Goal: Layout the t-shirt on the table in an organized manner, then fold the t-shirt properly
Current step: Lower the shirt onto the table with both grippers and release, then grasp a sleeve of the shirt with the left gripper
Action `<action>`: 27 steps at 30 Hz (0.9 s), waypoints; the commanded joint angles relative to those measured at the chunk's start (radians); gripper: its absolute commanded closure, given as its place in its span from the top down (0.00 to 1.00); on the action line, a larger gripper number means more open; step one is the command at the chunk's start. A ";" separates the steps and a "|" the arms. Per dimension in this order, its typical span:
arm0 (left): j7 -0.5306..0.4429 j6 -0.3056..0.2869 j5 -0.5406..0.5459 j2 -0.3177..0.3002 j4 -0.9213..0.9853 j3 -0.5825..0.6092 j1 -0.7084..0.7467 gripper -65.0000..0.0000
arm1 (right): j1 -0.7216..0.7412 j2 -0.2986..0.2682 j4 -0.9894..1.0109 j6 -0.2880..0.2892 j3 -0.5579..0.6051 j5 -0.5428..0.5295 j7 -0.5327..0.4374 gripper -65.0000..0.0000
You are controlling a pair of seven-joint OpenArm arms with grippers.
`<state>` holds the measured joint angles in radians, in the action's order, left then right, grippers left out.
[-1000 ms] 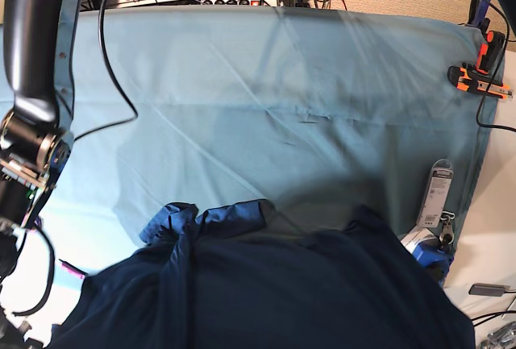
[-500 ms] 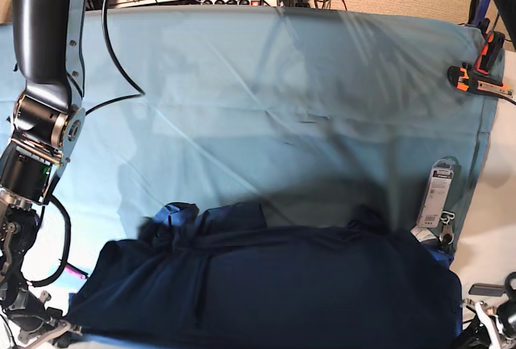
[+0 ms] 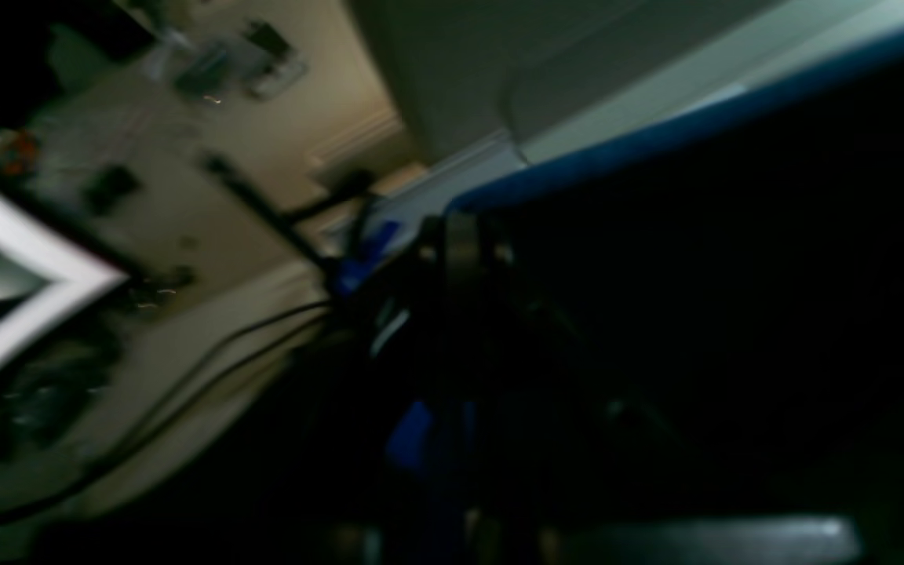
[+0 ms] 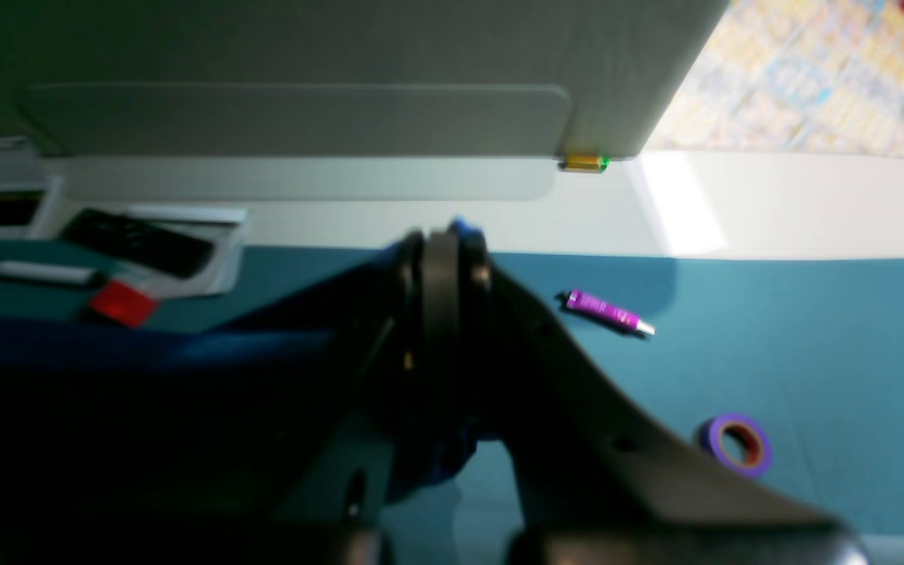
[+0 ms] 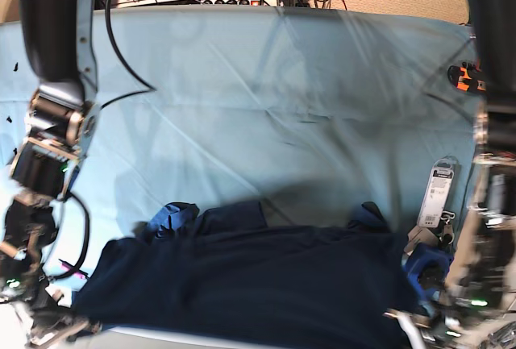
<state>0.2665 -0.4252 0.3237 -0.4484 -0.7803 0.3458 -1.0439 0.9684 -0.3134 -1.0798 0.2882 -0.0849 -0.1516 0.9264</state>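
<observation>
- The t-shirt, dark navy, lies stretched in a wide band along the near edge of the table, running almost from one near corner to the other.
- A bunched fold of brighter blue fabric rises at the garment's far edge toward the base view's left; a smaller dark peak stands up toward its right.
- The right gripper, seen from its wrist camera, has its jaws pressed together on a blue edge of the shirt, dark cloth draping away to that view's left.
- In the base view that arm comes down the left side, its gripper low at the shirt's corner.
- The left gripper is closed as well; its wrist view is dark and blurred, with the shirt's blue hem running right up to the jaws, so a grip on the cloth looks likely but is not sharp enough to confirm.
- In the base view this arm descends the right side to the shirt's other near corner.
- On the teal cloth beyond the right gripper lie a purple pen-like stick and a purple roll of tape, well apart from the shirt.
- A tagged packet rests near the table's right edge, just beyond the shirt.
- An orange-and-black clamp sits at the table's far right edge.
- A black cable hangs from the right arm above the cloth.
</observation>
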 commanded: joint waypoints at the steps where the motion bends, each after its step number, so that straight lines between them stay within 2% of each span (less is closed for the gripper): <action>1: -0.042 0.016 -0.004 0.005 0.011 -0.008 -0.047 0.00 | 0.034 -0.006 -0.018 -0.007 -0.001 0.015 -0.052 0.00; 6: -0.077 0.066 -0.051 0.063 0.103 -0.008 -0.047 0.00 | -0.016 -0.013 -0.018 -0.061 -0.001 0.127 -0.095 0.00; 12: -0.094 0.096 -0.096 0.066 0.108 -0.008 -0.019 0.00 | -0.050 -0.034 -0.018 -0.156 -0.002 0.189 -0.110 0.00; 15: -0.134 0.096 -0.146 0.066 0.109 -0.008 -0.002 0.00 | -0.051 -0.035 -0.018 -0.182 -0.002 0.213 -0.109 0.00; 16: -0.141 0.094 -0.157 0.066 0.109 -0.008 0.002 0.04 | -0.051 -0.034 -0.018 -0.182 -0.002 0.212 -0.109 0.00; 18: -0.152 0.097 -0.167 0.066 0.109 -0.008 0.006 0.36 | -0.051 -0.030 -0.018 -0.182 -0.002 0.212 -0.109 0.00; 19: -0.156 0.111 -0.165 0.066 0.109 -0.008 0.006 0.49 | -0.051 -0.027 -0.018 -0.181 -0.002 0.212 -0.108 0.00; 20: -0.155 0.142 -0.156 0.069 0.109 -0.008 0.006 0.56 | -0.052 -0.027 -0.018 -0.181 -0.001 0.212 -0.108 0.00; 21: -0.154 0.166 -0.142 0.069 0.109 -0.008 0.005 0.60 | -0.052 -0.027 -0.018 -0.181 -0.001 0.212 -0.108 0.00; 24: -0.124 0.153 -0.094 0.069 0.109 -0.008 0.005 0.61 | -0.051 -0.027 -0.018 -0.181 -0.001 0.212 -0.108 0.00; 26: -0.064 0.097 -0.021 0.069 0.109 -0.008 0.006 0.61 | -0.052 -0.027 -0.018 -0.181 -0.001 0.212 -0.107 0.00; 27: -0.029 0.044 0.025 0.069 0.108 -0.008 0.008 0.61 | -0.052 -0.027 -0.018 -0.181 -0.001 0.212 -0.106 0.00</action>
<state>0.2672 -0.3916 0.3454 -0.3744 -0.6559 0.3454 -0.9916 0.8722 -0.3290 -1.0790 0.1154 -0.0849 0.0540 0.8547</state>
